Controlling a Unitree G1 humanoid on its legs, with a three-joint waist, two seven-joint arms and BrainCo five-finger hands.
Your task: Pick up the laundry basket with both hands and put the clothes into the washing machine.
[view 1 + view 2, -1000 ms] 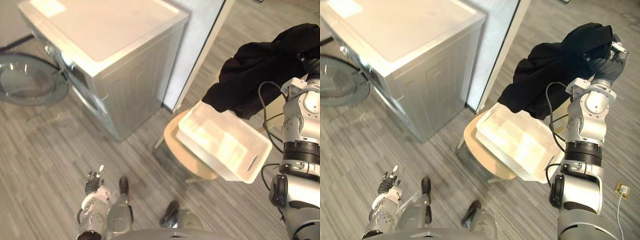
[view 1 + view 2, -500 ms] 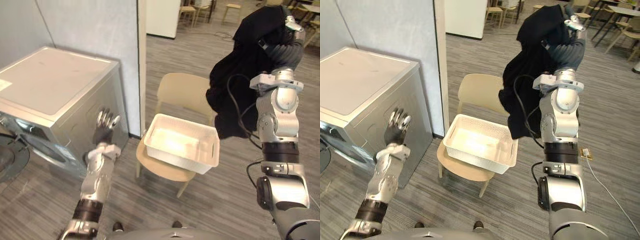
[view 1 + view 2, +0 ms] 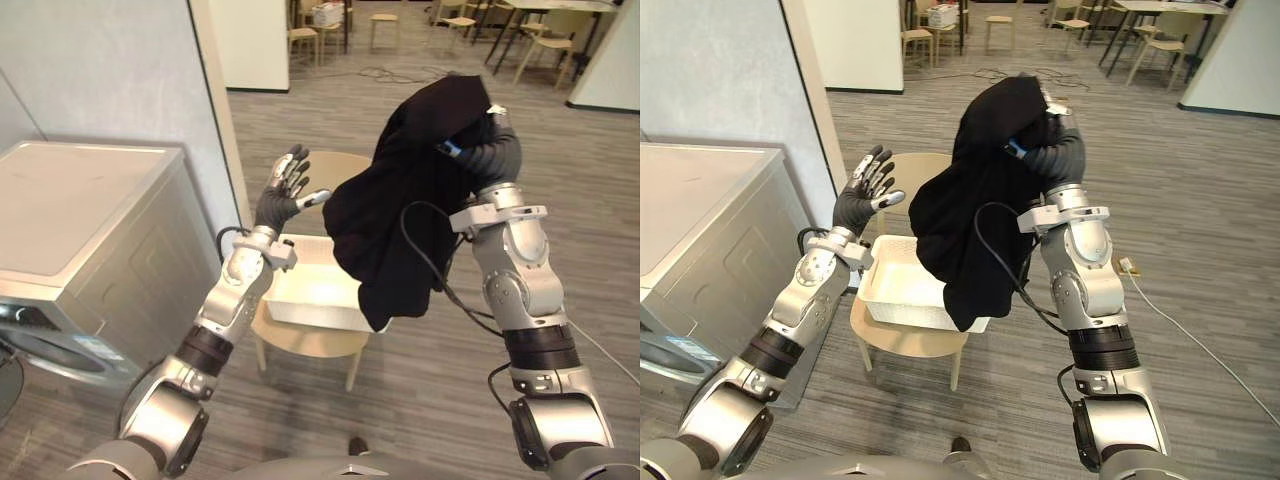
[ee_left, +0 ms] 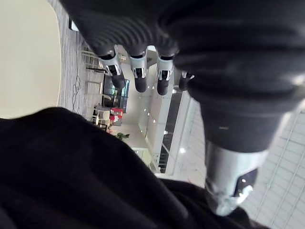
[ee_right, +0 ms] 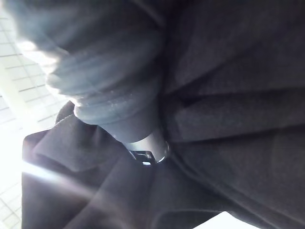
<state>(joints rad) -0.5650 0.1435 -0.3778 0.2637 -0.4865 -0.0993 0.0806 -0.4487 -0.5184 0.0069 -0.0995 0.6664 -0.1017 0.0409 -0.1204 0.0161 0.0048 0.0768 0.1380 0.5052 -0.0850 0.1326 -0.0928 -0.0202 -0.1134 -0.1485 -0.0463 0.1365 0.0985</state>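
Left eye view is showing the black garment point(image 3: 400, 230) hanging in the air, draped over the raised right hand point(image 3: 492, 152); that hand's grasp is lying buried in the cloth, so I cannot tell how it is closing. The left hand point(image 3: 280, 200) is hovering just beside the garment with its fingers point(image 4: 138, 71) spread straight and holding nothing. The white laundry basket point(image 3: 300, 298) is sitting on the beige chair point(image 3: 310, 345) below the cloth, and neither hand is touching it; the part of its inside that is showing is looking bare, while the rest is hiding behind the garment. The washing machine point(image 3: 90, 220) is standing well apart to the robot's left. Judging from this, the task is running at about its middle: the clothing is getting lifted clear of the basket, but the two-handed carry of the basket is not happening, and the garment is not yet going into the machine, which is what is waiting to be done.
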